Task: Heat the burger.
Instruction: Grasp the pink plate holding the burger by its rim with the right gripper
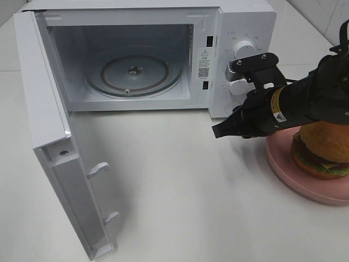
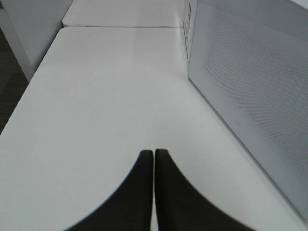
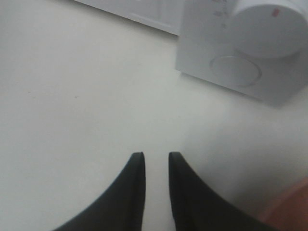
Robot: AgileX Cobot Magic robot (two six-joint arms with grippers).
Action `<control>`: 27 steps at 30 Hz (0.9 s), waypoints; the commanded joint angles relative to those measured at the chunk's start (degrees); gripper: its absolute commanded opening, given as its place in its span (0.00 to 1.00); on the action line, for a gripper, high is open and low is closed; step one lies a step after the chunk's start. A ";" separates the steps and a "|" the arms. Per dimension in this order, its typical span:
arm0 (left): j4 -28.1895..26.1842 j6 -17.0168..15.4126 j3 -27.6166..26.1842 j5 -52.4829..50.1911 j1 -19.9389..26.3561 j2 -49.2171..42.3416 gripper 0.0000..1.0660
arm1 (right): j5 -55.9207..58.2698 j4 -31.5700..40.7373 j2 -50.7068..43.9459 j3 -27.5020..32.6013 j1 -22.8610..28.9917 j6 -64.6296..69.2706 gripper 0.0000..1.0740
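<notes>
**Right end effector** (image 1: 216, 131): its two black fingers stand a narrow slit apart with nothing between them. It hovers low over the white tabletop (image 1: 174, 191). The white control dials (image 1: 244, 49) of the microwave are just ahead of it and off to one side.

**Left end effector** (image 2: 154, 153): its fingers are pressed together and it holds nothing. The perforated face of the white microwave door (image 2: 250, 86) is just beside it.

**Task object:** the golden-bunned burger with lettuce and cheese (image 1: 322, 150) sits on a round pink plate (image 1: 283, 164). It is behind the right end effector's fingertips, close beside the forearm, which partly hides it. No finger touches it.

**Appliance:** the boxy white microwave oven (image 1: 245, 22) stands with its door swung fully wide. The round glass turntable (image 1: 133, 73) inside is bare.

**Progress, as judged:** early. Only the opening of the oven appears done. The burger has not yet been grasped or loaded. What remains is to take hold of the burger or its plate, set it on the turntable, shut the door and turn a dial. The right end effector is the nearer one and would have to turn back toward the plate first.
</notes>
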 commanded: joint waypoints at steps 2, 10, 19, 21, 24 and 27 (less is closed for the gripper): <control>-0.06 -0.06 0.17 -0.46 0.17 -0.97 0.00 | 5.56 0.86 -1.60 -0.34 0.63 0.34 0.17; -0.06 -0.06 0.17 -0.46 0.17 -0.97 0.00 | 22.92 32.89 -1.72 -4.53 3.84 -30.25 0.18; -0.06 -0.06 0.17 -0.46 0.17 -0.97 0.00 | 33.52 53.17 -1.72 -11.00 3.78 -53.69 0.22; -0.06 -0.06 0.17 -0.46 0.17 -0.97 0.00 | 32.14 52.83 -1.72 -11.06 3.78 -53.69 0.24; -0.06 -0.06 0.17 -0.46 0.17 -0.97 0.00 | 32.09 52.83 -1.72 -11.06 3.78 -53.69 0.25; -0.06 -0.06 0.17 -0.46 0.17 -0.97 0.00 | 32.20 52.83 -1.72 -11.06 3.78 -53.69 0.25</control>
